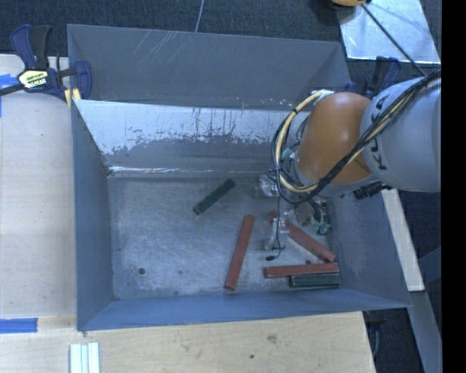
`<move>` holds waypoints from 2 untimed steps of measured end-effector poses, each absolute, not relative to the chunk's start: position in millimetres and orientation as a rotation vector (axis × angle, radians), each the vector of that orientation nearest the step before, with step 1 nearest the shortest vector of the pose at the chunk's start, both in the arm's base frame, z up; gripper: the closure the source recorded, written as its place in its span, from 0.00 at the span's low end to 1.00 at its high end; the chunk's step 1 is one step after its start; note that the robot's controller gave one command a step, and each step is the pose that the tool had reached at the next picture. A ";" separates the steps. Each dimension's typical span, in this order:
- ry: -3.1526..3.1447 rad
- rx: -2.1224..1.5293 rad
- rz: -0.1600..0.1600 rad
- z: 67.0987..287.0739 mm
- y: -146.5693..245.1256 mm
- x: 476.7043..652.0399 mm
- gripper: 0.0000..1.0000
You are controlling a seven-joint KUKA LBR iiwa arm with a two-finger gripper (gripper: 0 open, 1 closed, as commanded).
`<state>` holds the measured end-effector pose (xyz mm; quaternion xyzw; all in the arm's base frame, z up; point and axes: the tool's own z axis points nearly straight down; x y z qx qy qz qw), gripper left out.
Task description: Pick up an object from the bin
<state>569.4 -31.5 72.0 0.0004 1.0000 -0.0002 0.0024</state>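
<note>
My gripper (276,235) hangs below the orange wrist cover in the right part of the bin, its thin fingers pointing down at the floor. Just right of the fingertips lies a reddish-brown bar (311,242), slanting down to the right and touching or nearly touching them. A longer reddish-brown bar (239,252) lies to the left of the gripper, standing almost upright in the view. Below the gripper another reddish-brown bar (301,270) lies flat, with a dark green bar (314,281) right under it. Nothing shows between the fingers.
A dark green bar (213,196) lies alone toward the back middle of the bin floor. The arm and its cables cover the bin's right rear corner. The left half of the floor is bare grey metal.
</note>
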 end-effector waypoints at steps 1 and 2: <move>3.140 -0.014 0.003 91.3 -74.6 573.6 0.00; 3.136 -0.066 -0.002 114.3 -145.7 571.3 0.00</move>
